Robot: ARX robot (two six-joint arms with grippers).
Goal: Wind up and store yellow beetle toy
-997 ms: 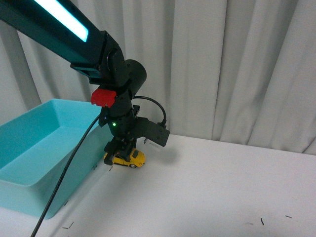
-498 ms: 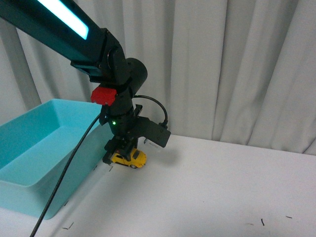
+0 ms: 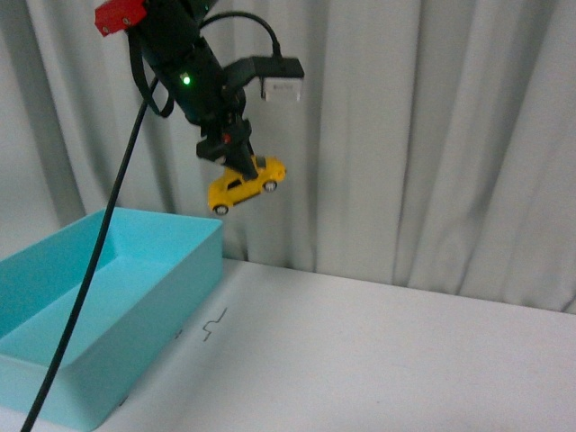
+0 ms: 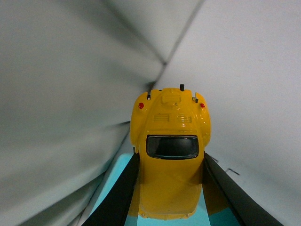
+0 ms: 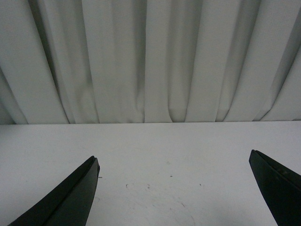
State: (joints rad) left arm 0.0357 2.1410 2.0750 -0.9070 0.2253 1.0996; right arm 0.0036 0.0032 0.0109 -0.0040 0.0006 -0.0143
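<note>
My left gripper point(image 3: 236, 162) is shut on the yellow beetle toy point(image 3: 246, 185) and holds it high in the air, tilted, above the far right corner of the turquoise bin point(image 3: 135, 270). In the left wrist view the toy point(image 4: 170, 155) sits between the two black fingers point(image 4: 117, 197), its dark window facing the camera, with the turquoise bin point(image 4: 113, 181) below. My right gripper point(image 5: 174, 188) is open and empty over the white table point(image 5: 164, 150); it does not show in the front view.
The open turquoise bin stands at the left of the white table point(image 3: 378, 360). A grey pleated curtain point(image 3: 432, 135) hangs behind the table. A black cable point(image 3: 90, 270) hangs from the left arm across the bin. A small dark mark point(image 3: 214, 322) lies on the table by the bin.
My left gripper has lifted the yellow beetle toy from the table beside the bin to high in the air. The toy now hangs tilted.
</note>
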